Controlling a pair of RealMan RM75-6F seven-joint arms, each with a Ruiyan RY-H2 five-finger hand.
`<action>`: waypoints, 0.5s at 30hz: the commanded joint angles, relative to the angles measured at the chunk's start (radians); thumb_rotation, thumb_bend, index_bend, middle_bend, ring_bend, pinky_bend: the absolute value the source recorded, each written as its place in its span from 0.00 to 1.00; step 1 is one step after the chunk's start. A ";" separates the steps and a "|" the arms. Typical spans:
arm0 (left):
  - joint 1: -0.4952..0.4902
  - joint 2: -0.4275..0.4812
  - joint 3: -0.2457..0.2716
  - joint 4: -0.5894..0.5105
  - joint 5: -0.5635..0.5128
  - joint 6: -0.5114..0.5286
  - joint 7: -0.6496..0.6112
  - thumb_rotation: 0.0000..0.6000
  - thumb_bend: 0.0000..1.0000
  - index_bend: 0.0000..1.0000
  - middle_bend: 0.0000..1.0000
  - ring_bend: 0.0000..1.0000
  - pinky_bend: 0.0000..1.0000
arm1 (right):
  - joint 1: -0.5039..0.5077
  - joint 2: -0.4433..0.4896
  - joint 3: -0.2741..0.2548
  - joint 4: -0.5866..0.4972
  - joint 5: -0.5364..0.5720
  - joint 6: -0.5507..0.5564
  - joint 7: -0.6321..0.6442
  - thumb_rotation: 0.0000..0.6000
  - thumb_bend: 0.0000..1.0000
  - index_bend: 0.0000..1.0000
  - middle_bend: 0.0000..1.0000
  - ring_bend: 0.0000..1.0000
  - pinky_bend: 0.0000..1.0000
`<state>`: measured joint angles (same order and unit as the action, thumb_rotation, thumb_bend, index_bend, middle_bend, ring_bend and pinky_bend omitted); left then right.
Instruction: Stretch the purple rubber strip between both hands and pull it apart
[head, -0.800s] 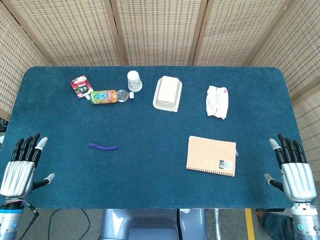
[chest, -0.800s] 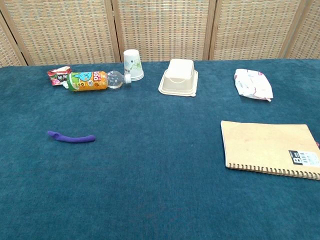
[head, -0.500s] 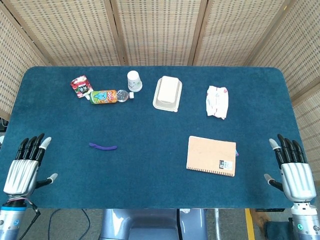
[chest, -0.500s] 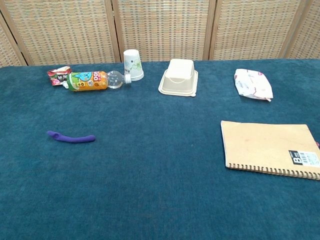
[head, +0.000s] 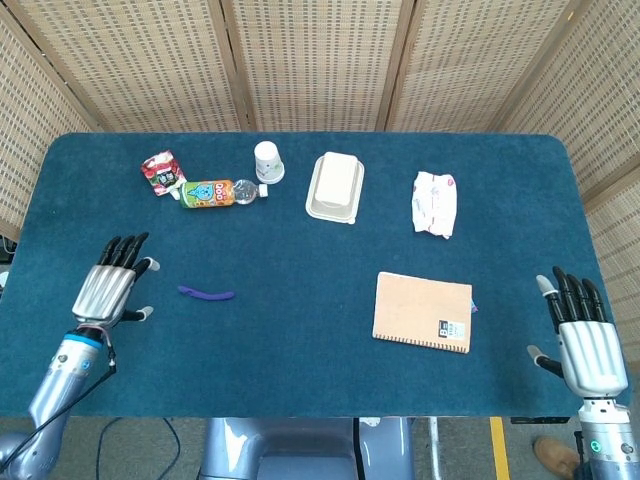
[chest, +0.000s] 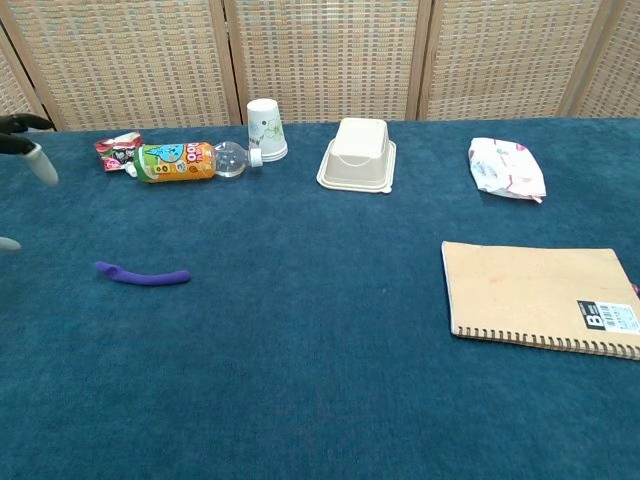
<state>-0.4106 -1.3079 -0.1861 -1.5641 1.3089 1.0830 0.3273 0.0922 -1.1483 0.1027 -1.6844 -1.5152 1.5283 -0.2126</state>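
**Left hand moves in on the strip**

Closest to me, the right hand (head: 588, 345) waits at the near right corner of the blue cloth-covered table (head: 300, 360), fingers spread and holding nothing, just as it was a moment ago. It sits well apart from everything but the tan spiral-bound notebook (head: 423, 312), which lies off to its left.

The real change is on the other side. The left hand (head: 108, 288) has swung forward from the near edge onto the table, palm down, fingers apart and empty. Its fingertips now poke into the chest view's left border. The short purple rubber strip (head: 206, 293) lies flat just to this hand's right, near but not yet touched, and it has not shifted.

Beyond the left hand lie the orange-labelled plastic bottle (head: 214, 192) on its side, a red snack packet (head: 161, 171) and an upturned white paper cup (head: 268, 161).

I'd say the reach has begun; grasping and stretching are all still ahead.
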 joint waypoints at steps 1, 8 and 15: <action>-0.080 -0.065 -0.017 0.098 -0.054 -0.097 0.034 1.00 0.23 0.39 0.00 0.00 0.00 | 0.003 -0.004 0.003 0.005 0.011 -0.007 -0.002 1.00 0.00 0.03 0.00 0.00 0.00; -0.142 -0.169 0.005 0.257 -0.116 -0.186 0.047 1.00 0.34 0.45 0.00 0.00 0.00 | 0.008 -0.006 0.007 0.015 0.029 -0.022 0.006 1.00 0.00 0.03 0.00 0.00 0.00; -0.164 -0.227 0.031 0.329 -0.115 -0.211 0.003 1.00 0.35 0.45 0.00 0.00 0.00 | 0.009 -0.005 0.006 0.015 0.029 -0.024 0.014 1.00 0.00 0.03 0.00 0.00 0.00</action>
<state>-0.5686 -1.5255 -0.1622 -1.2433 1.1911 0.8784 0.3413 0.1013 -1.1533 0.1082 -1.6694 -1.4868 1.5051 -0.1992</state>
